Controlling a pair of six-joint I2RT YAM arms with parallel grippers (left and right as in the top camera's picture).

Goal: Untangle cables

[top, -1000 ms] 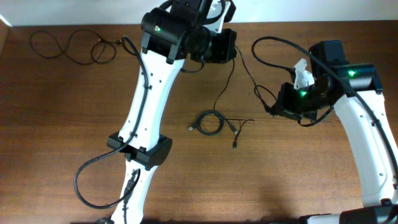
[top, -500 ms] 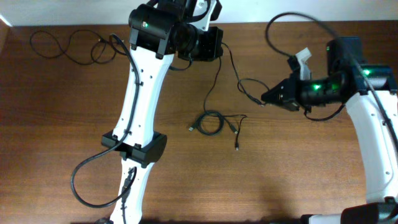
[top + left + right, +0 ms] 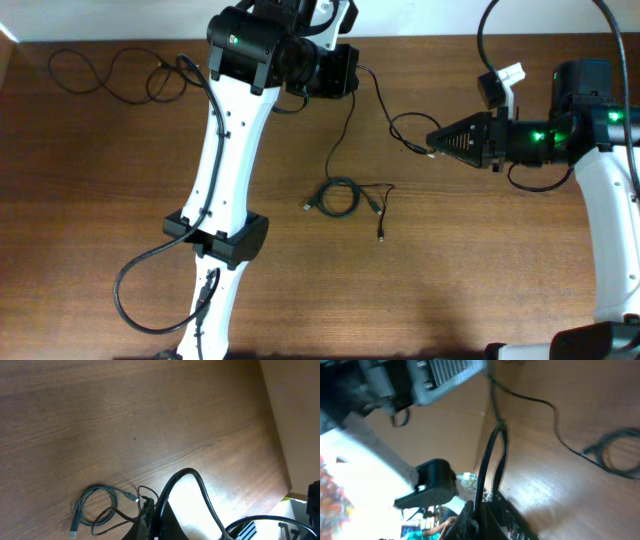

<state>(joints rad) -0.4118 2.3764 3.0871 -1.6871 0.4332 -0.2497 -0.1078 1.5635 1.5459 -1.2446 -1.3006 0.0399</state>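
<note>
Your right gripper [image 3: 433, 146] is swinging outward, pinched on a strand of the cables [image 3: 338, 182]; your left gripper [image 3: 149, 519] is pinching another. Most are lying coiled on the table [image 3: 480, 280]; untangling is well along.

The bench [image 3: 480, 270] is warm brown wood with fine, darker grain. The coiled cable [image 3: 338, 196] near its middle is black, with a greyish-green cast in the left wrist view. The strung cable [image 3: 383, 100] and the loose cable [image 3: 110, 75] by the far left corner are black. The left arm [image 3: 225, 170] and right arm [image 3: 600, 230] are white with black joints and green lights.
</note>
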